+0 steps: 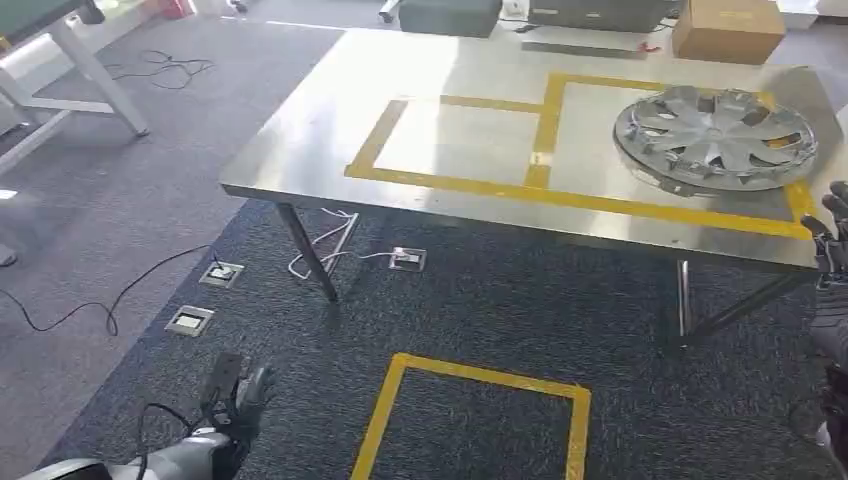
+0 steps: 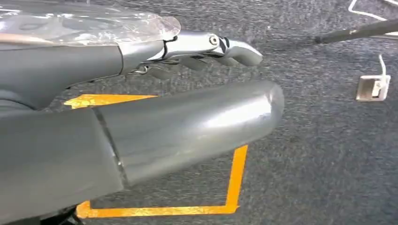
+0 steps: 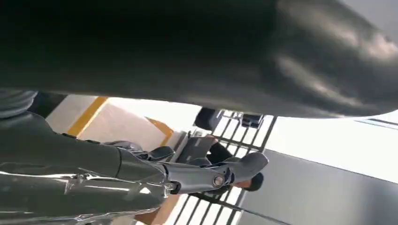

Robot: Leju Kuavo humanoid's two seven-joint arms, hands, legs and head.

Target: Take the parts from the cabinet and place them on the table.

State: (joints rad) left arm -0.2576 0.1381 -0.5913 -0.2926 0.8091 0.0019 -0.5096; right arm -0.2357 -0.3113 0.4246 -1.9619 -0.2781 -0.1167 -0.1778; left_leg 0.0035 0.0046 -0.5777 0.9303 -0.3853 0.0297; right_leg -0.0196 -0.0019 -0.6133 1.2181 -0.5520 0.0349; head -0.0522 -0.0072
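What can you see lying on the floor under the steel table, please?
Under the table, a white cable and a small floor socket box lie on dark carpet. The tabletop hides the floor farther back.

grey carpet (image 1: 120, 200), yellow floor tape (image 1: 480, 375), cables (image 1: 160, 68)

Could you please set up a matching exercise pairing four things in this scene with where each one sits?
Things:
1. wheel cover
2. cardboard box
3. left robot hand
4. yellow tape square

Places:
A. on the carpet in front of the table
B. at the table's far edge
C. hanging low over the carpet, holding nothing
D. on the table, in the right-hand taped box

Pairs: 1-D, 2-B, 3-C, 4-A
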